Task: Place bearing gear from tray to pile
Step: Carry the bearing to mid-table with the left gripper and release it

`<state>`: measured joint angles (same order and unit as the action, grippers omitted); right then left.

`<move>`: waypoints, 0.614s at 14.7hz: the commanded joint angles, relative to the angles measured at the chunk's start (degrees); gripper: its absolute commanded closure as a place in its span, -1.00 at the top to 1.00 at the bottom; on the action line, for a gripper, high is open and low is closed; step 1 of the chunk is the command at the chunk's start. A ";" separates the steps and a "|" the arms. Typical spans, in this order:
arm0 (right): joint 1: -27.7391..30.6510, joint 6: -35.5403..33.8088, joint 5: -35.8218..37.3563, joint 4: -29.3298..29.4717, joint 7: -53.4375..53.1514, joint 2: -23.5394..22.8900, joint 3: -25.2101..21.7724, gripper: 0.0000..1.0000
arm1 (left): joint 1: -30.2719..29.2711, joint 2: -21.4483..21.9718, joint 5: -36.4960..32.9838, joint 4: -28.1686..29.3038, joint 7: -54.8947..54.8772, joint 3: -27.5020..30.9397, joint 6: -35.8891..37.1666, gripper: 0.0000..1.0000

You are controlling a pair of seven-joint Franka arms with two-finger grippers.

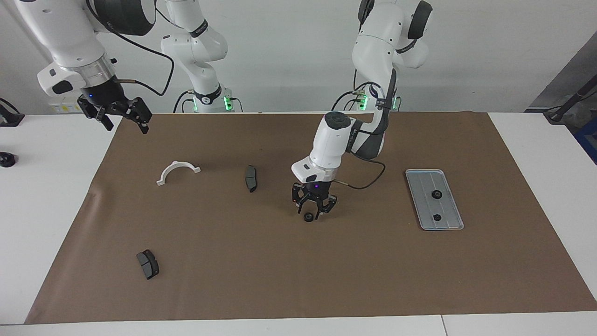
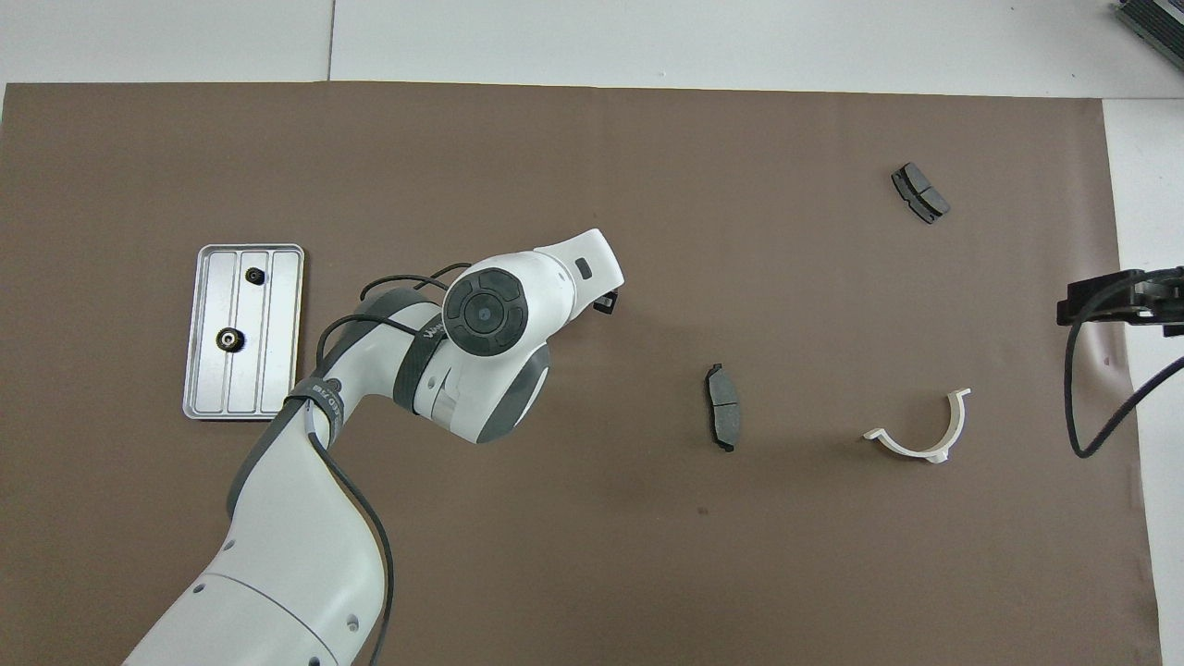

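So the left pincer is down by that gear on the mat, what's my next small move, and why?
Probably lift the left pincer straight up, clear of the gear. Its fingers look spread, and the gear appears to lie on the mat just beside them, apart from the tray, which holds two more gears. The right pincer waits raised over the mat's edge.

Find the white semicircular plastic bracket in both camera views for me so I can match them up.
Facing view: the white semicircular plastic bracket lies on the brown mat toward the right arm's end, nearer the robots than one dark grey brake pad.
Overhead view: the bracket sits low, near the mat's edge.
Shared landmark: the other dark grey brake pad, beside it toward the table's middle.
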<state>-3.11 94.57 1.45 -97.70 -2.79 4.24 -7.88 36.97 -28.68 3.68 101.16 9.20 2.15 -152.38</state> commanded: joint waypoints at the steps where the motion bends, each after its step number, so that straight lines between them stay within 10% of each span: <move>1: 0.29 0.62 -0.22 -1.97 -0.90 1.73 0.32 1.00 | -0.93 0.99 0.54 -0.53 -0.41 0.57 0.06 1.00; 9: -10.14 10.70 -1.53 -0.49 -9.58 -5.36 1.28 1.00 | -12.08 14.52 0.46 4.13 -8.13 0.92 18.31 1.00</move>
<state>-9.89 101.14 1.01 -98.84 -8.71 2.38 -6.77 27.95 -19.23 3.69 101.83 3.86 3.44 -138.52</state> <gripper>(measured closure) 0.000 0.000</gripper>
